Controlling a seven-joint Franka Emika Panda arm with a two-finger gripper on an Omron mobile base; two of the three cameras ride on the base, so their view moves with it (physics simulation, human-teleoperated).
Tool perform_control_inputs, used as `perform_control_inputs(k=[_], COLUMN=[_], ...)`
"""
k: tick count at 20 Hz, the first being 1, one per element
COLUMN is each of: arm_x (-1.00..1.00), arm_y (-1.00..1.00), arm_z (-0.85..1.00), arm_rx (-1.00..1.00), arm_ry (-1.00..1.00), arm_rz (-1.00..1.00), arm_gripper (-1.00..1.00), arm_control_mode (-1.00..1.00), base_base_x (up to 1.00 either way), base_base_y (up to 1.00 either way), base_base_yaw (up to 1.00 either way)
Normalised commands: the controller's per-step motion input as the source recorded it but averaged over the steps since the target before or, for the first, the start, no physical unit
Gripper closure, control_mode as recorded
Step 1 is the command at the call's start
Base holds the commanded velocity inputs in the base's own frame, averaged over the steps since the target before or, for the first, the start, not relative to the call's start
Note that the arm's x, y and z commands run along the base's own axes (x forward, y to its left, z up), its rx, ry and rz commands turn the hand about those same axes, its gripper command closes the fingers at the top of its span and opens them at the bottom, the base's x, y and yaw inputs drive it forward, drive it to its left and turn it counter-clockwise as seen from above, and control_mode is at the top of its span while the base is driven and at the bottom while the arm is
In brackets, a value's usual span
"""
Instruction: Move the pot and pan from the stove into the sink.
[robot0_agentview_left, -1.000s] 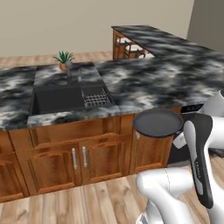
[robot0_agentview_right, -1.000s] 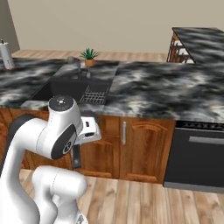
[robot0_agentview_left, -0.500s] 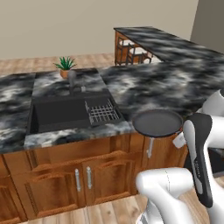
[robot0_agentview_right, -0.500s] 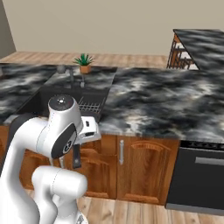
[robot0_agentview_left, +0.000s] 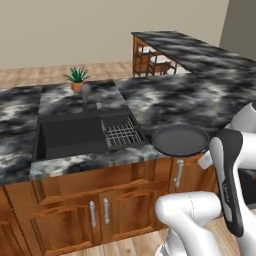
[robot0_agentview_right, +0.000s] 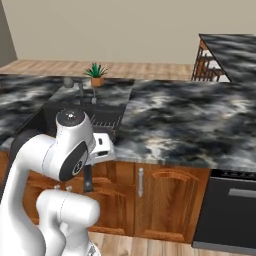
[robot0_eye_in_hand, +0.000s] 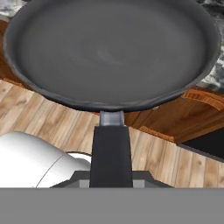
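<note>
The pan (robot0_agentview_left: 180, 140) hangs level in the air at the counter's (robot0_agentview_left: 200, 97) front edge, just right of the sink (robot0_agentview_left: 75, 135), its round dish partly over the marbled top and partly over the wooden cabinet doors (robot0_agentview_left: 100, 210). The claw (robot0_eye_in_hand: 111, 181) is clamped narrowly on the pan's black handle (robot0_eye_in_hand: 111, 155). The sink's wire rack (robot0_agentview_left: 121, 134) sits in its right part, and a small potted plant (robot0_agentview_left: 76, 80) stands behind it.

Both base views look forward and down from behind the arm, left and right, sharing the marbled counter (robot0_agentview_left: 165, 100) and the sink (robot0_agentview_left: 75, 134). The hand view looks close along the pan (robot0_eye_in_hand: 111, 50) toward the floor.
</note>
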Motion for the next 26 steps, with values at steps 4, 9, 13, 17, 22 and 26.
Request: perform_control_inputs(k=[4,9,13,17,22,26], arm_x=[0.0,0.0,0.0,0.0,0.0,0.0], arm_y=[0.0,0.0,0.0,0.0,0.0,0.0], arm_z=[0.0,0.0,0.0,0.0,0.0,0.0], arm_rx=[0.0,0.0,0.0,0.0,0.0,0.0], arm_ry=[0.0,0.0,0.0,0.0,0.0,0.0], arm_rz=[0.0,0.0,0.0,0.0,0.0,0.0], arm_gripper=[1.0,1.0,1.0,1.0,1.0,1.0], arm_control_mode=[1.0,1.0,1.0,1.0,1.0,1.0], base_base_x=[0.08,0.03,0.0,0.02,0.27,0.48], base_base_y=[0.68,0.78,0.77,0.72,0.57,0.43], base_base_yaw=[0.0,0.0,0.0,0.0,0.0,0.0])
